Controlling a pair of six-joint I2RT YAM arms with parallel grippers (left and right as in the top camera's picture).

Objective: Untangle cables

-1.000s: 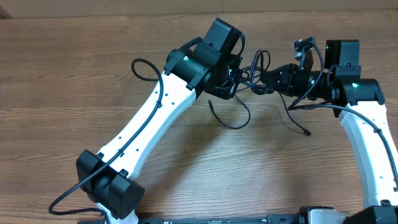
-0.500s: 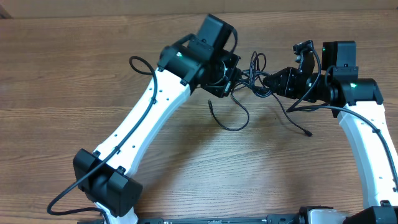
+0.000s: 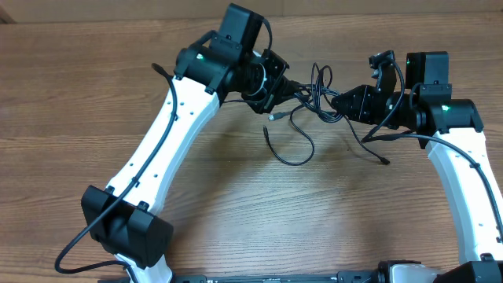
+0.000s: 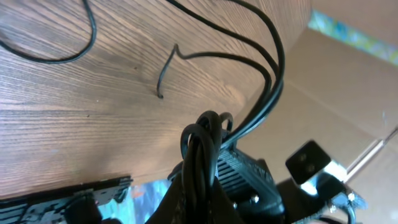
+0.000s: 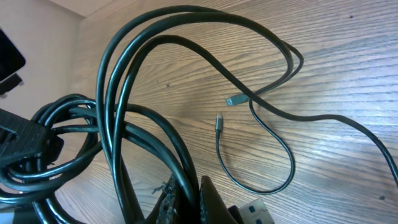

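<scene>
**Overhead view.** Knot of thin black flexible cables [image 3: 318, 90] strung between the left gripper [image 3: 284, 84] and the right gripper [image 3: 338, 101], over the far middle of the brown wood-grain counter [image 3: 236, 204]. Both clamped tight, each on a cluster of several strands: left on the knot's left side, right on its right side. Set facing one another and apart, apparently to draw the tangle out sideways and open it up rather than leave it heaped.

Below the knot: small silvery-tipped plug [image 3: 272, 118] lying on the counter near the left gripper. Just beside it, the thin end of a slack loop [image 3: 297, 155] resting flat on the wood. Further right, a loose tail [image 3: 376, 153] trailing toward the right arm. All three left free, probably to allow sliding out through the knot under tension.

**Left wrist view.** Note several strands doubled over and pinched together, then fanning upward toward the other arm.

**Right wrist view.** Note broad loops rising from the closed jaws, with two plug ends on the wood beyond, near each other but not touching.

**Judgement.** Separation under way, not finished: strands crossed and looped round one another at the centre. Next call: a gentle widening pull, or a regrip on a single cord. Risk: tightening the knot instead of freeing it, given hard pulling on bundled strands.
</scene>
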